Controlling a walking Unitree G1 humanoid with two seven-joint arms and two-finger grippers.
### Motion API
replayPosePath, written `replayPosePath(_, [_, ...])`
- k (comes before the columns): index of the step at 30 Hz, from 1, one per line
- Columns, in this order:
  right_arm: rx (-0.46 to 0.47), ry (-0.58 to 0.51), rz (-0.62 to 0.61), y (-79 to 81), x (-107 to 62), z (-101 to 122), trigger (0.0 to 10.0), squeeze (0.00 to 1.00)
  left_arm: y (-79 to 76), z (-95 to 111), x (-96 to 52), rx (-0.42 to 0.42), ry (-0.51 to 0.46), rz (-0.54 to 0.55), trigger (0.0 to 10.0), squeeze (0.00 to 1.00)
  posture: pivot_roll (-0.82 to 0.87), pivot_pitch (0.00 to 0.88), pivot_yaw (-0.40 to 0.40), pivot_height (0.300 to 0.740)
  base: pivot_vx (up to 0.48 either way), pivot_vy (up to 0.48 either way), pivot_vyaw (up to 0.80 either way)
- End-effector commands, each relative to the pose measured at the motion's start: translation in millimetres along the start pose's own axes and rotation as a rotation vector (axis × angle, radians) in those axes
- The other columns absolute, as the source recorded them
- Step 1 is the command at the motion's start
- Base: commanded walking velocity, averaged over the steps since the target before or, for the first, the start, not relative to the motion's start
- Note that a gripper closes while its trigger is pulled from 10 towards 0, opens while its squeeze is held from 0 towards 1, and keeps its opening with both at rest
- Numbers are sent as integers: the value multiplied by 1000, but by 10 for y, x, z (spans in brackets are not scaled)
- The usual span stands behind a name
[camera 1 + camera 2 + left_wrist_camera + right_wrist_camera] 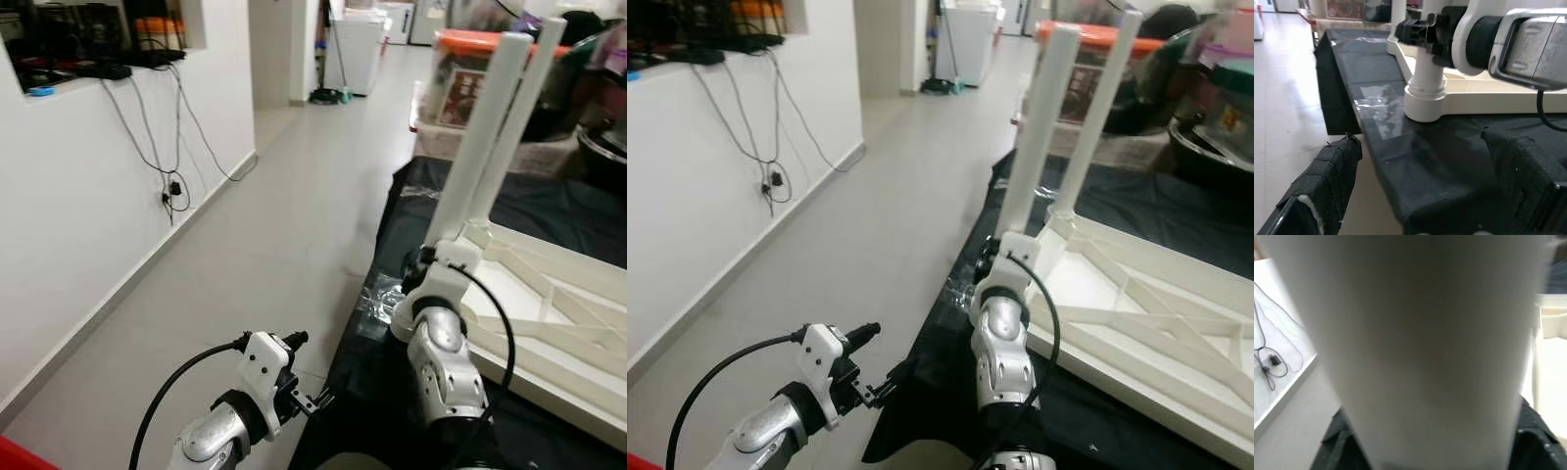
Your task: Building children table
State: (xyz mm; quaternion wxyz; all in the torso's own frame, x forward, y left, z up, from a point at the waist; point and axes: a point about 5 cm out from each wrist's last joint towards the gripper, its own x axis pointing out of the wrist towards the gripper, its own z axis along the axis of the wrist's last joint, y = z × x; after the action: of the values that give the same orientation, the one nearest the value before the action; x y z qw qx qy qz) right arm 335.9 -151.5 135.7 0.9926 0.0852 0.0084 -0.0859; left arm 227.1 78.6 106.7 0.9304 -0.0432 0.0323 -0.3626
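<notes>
While the right gripper (1422, 29) is grasping a white table leg (482, 137) at the worktop's (1449, 147) corner, the left gripper (315, 399) is hovering released beside the edge.

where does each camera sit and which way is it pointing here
Left eye view: on the head, facing forward and down at the upturned white table on the black cloth; both silver arms show.
Right eye view: same head, same scene, slightly shifted.
Left wrist view: along the left gripper, open, toward the near table leg and the right gripper at that leg.
Right wrist view: pressed up against that leg, a white blur.
Shared: the near leg appears in every view.
</notes>
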Motion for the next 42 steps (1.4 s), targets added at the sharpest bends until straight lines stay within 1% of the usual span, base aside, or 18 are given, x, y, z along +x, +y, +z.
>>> replayPosePath(1, [40, -45, 112, 126, 40, 102, 10000, 0, 4, -29, 0, -14, 13, 0, 10000, 0, 69, 0, -34, 740, 0, 0, 0])
replayPosePath(3, [23, -57, 232, 124, 98, 158, 10000, 0, 3, -29, 5, -15, 13, 0, 10000, 0, 68, 0, -35, 740, 0, 0, 0])
replayPosePath(4, [-11, -9, 509, 99, 176, 214, 10000, 0, 4, -29, 13, -16, 12, 1, 10000, 0, 67, 0, -34, 740, 0, 0, 0])
replayPosePath(6, [-11, -9, 509, 99, 176, 214, 10000, 0, 4, -29, 13, -16, 12, 1, 10000, 0, 67, 0, -34, 740, 0, 0, 0])
replayPosePath(12, [-94, 199, 948, 43, 166, 213, 10000, 0, 11, -32, 27, -16, 11, 1, 10000, 0, 67, 0, -37, 740, 0, 0, 0])
replayPosePath(13, [-94, 199, 948, 43, 166, 213, 10000, 0, 11, -32, 27, -16, 11, 1, 10000, 0, 67, 0, -37, 740, 0, 0, 0])
replayPosePath(14, [-192, 320, 1224, 39, 45, 151, 10000, 0, 14, -30, 31, -14, 10, 3, 10000, 0, 74, 0, -43, 740, 0, 0, 0])
replayPosePath(19, [-251, 372, 1376, 45, -9, 126, 10000, 0, 15, -28, 31, -11, 10, 6, 10000, 0, 77, 0, -42, 740, 0, 0, 0])
replayPosePath(23, [-317, 384, 1429, 85, 40, 121, 10000, 0, 11, -26, 27, -5, 10, 10, 10000, 0, 85, 0, -43, 740, 0, 0, 0])
replayPosePath(24, [-390, 408, 1448, 100, 56, 90, 6235, 0, 9, -26, 24, -2, 10, 10, 10000, 0, 85, 0, -43, 740, 0, 0, 0])
replayPosePath(27, [-440, 427, 1459, 105, 62, 66, 6235, 0, 8, -25, 22, -1, 10, 10, 10000, 0, 84, 0, -42, 740, 0, 0, 0])
replayPosePath(28, [-477, 442, 1453, 109, 76, 50, 0, 0, 6, -26, 21, -1, 11, 9, 10000, 0, 85, 0, -43, 740, 0, 0, 0])
replayPosePath(33, [-533, 373, 1356, 107, 140, 79, 0, 0, 5, -25, 16, -3, 11, 10, 10000, 0, 86, 0, -43, 740, 0, 0, 0])
replayPosePath(35, [-509, 325, 1147, 52, 239, 95, 0, 0, 2, -28, 15, -6, 11, 10, 10000, 0, 86, 0, -46, 740, 0, 0, 0])
replayPosePath(38, [-483, 311, 1065, 27, 277, 101, 0, 0, 1, -29, 14, -7, 11, 10, 10000, 0, 86, 0, -46, 740, 0, 0, 0])
replayPosePath(39, [-459, 308, 951, -28, 322, 87, 0, 0, 3, -30, 11, -8, 12, 9, 10000, 0, 79, 0, -39, 740, 0, 0, 0])
replayPosePath(41, [-459, 308, 951, -28, 322, 87, 0, 0, 3, -30, 11, -8, 12, 9, 10000, 0, 79, 0, -39, 740, 0, 0, 0])
replayPosePath(42, [-416, 316, 735, -152, 395, 49, 0, 0, 7, -33, 8, -9, 13, 7, 10000, 0, 73, 0, -35, 740, 0, 0, 0])
